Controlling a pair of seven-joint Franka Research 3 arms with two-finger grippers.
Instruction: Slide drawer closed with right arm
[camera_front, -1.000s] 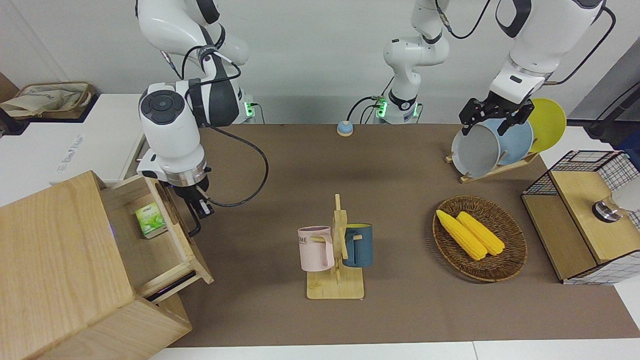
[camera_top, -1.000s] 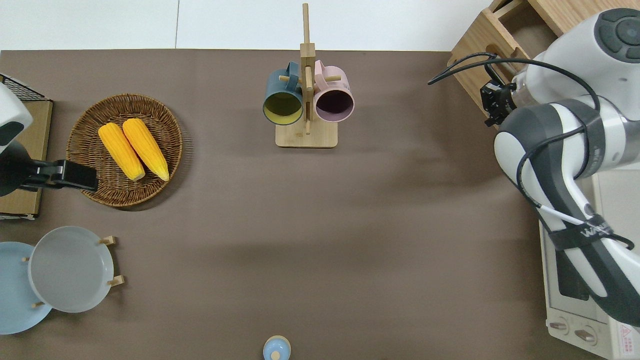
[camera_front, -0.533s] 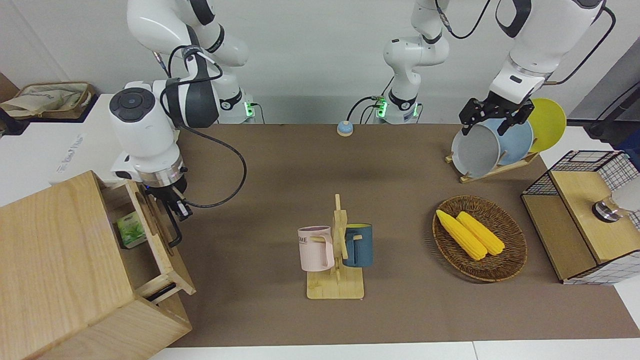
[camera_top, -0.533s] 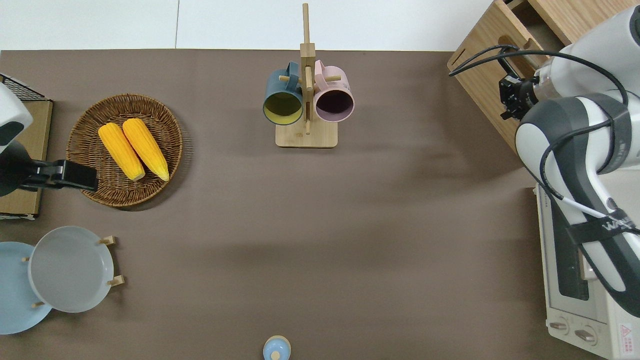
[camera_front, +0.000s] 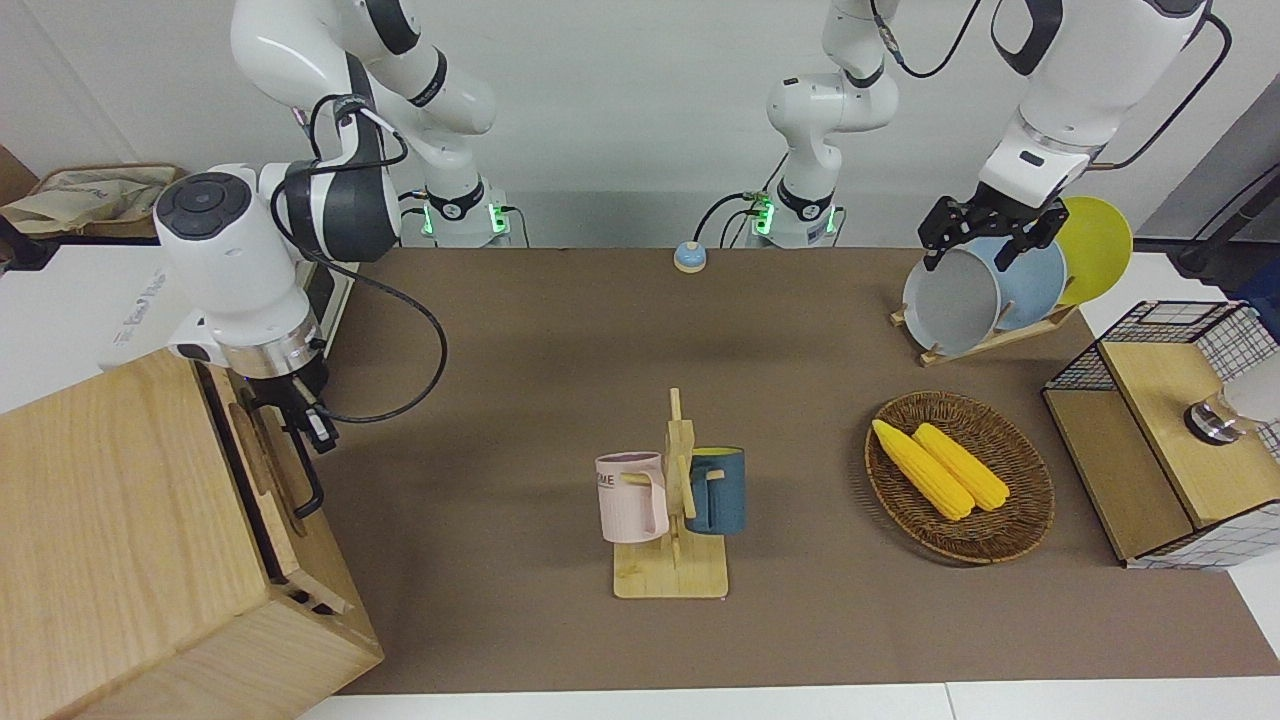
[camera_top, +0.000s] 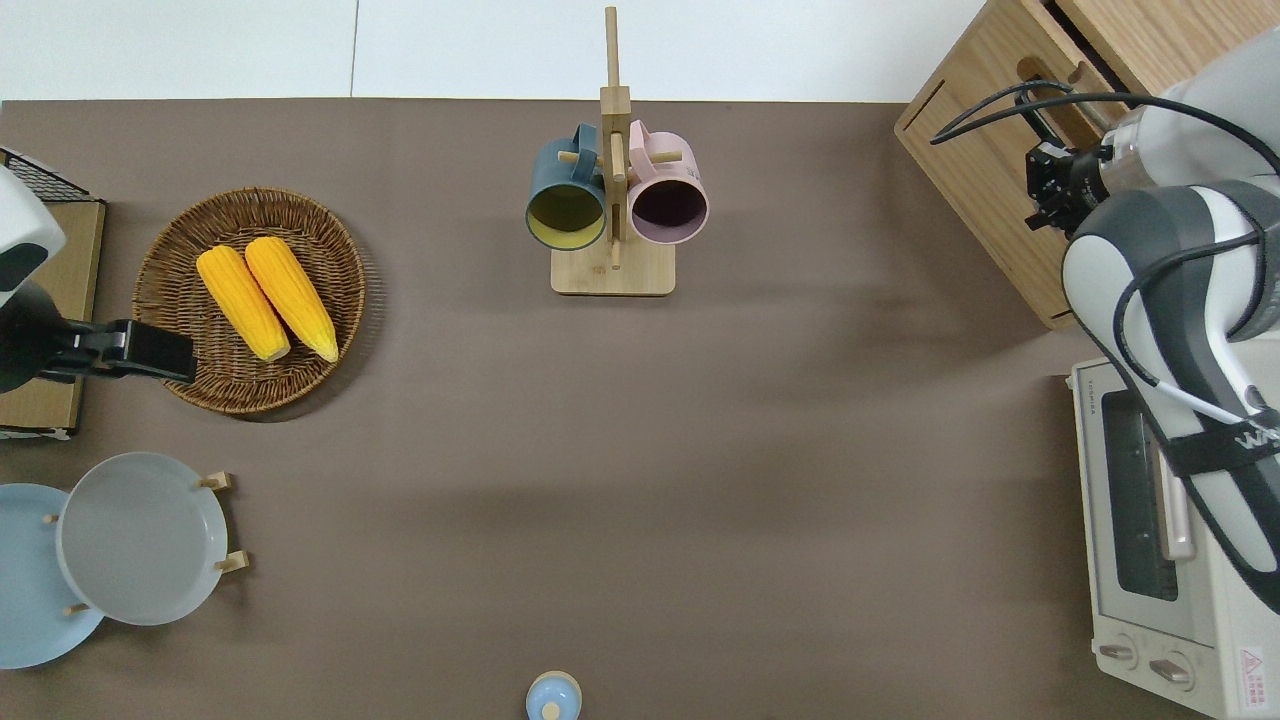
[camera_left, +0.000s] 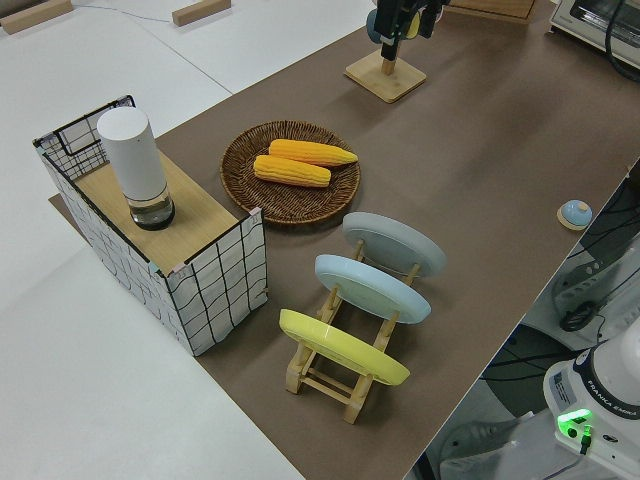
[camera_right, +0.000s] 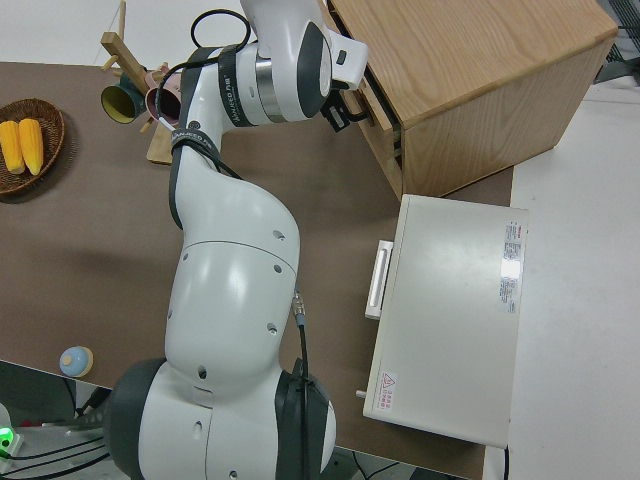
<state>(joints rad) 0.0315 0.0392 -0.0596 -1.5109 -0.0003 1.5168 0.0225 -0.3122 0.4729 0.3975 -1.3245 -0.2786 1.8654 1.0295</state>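
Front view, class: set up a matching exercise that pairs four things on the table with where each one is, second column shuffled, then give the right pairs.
Column one:
1. corn cobs
2. pink mug
3. grey plate
4. right gripper

Column two:
A. standing in the wooden plate rack
B. at the drawer's black handle
C. lying in the wicker basket
D. hanging on the wooden mug stand, beside the blue mug

Pairs: 1-C, 2-D, 3-A, 4-B

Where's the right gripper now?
The right gripper is at the drawer front by its black handle, at the right arm's end of the table.
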